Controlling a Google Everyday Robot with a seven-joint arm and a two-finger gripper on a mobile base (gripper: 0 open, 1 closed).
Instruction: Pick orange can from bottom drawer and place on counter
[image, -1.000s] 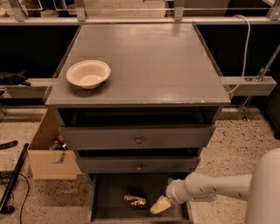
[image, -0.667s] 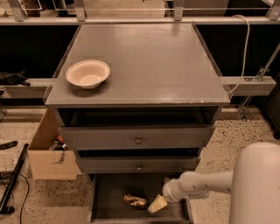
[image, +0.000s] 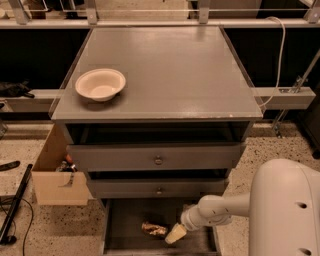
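The orange can (image: 154, 229) lies on its side on the dark floor of the open bottom drawer (image: 125, 235), left of middle. My gripper (image: 174, 234) reaches down into the drawer from the right on a white arm, its cream tip just right of the can, close to it. The grey counter (image: 165, 70) tops the cabinet above.
A cream bowl (image: 100, 84) stands on the counter's left side. Two shallower drawers with round knobs (image: 158, 160) sit partly open above the bottom drawer. A cardboard box (image: 56, 172) stands on the speckled floor to the left. My white arm housing (image: 285, 210) fills the lower right.
My gripper has moved left in the bottom drawer, closer to the can. The arm housing now fills more of the lower right. The can has not moved.
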